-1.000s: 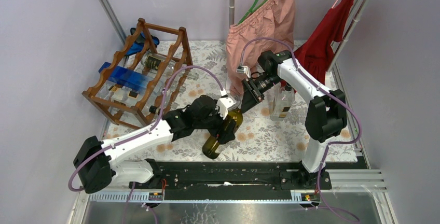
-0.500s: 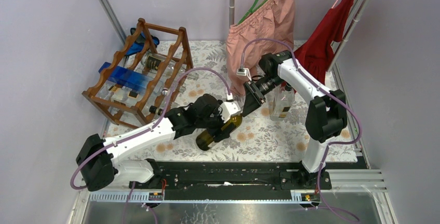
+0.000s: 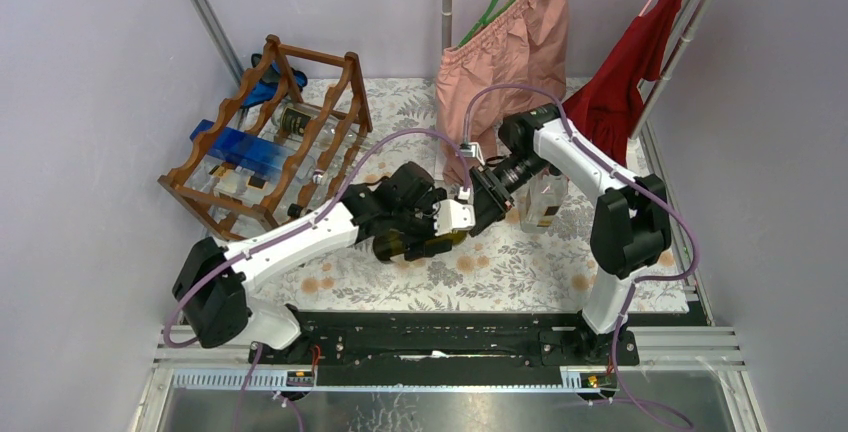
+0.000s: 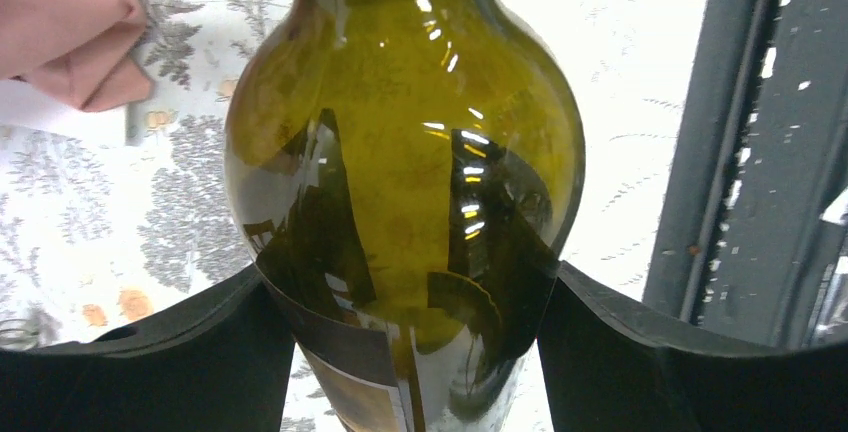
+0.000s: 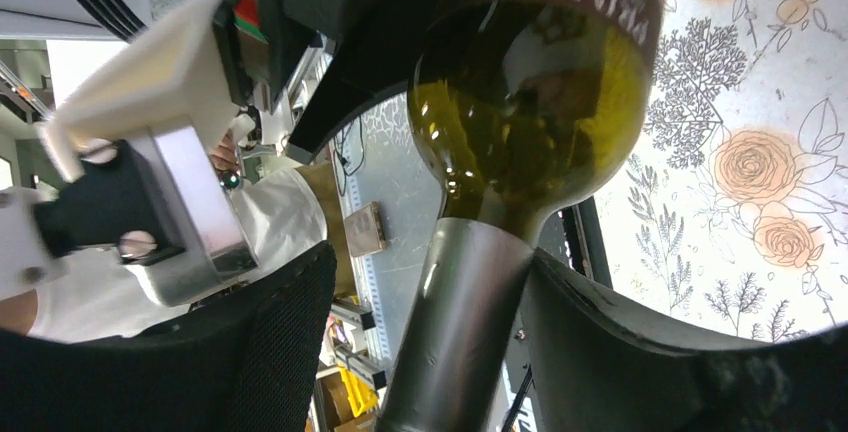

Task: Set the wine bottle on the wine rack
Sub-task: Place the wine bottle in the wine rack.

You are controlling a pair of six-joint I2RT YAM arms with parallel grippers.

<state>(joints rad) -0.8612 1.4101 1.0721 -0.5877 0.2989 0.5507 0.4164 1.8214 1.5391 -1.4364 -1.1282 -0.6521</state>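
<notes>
Wine bottle (image 4: 400,132) body in left gripper (image 4: 405,282); neck inside open right gripper (image 5: 428,257)

— What stands between the wine bottle (image 3: 400,247) and the wine rack (image 3: 212,210)?
— Only bare floral cloth (image 3: 330,277). On the rack, a blue bottle (image 3: 240,149) and two clear bottles fill some cradles.
</notes>
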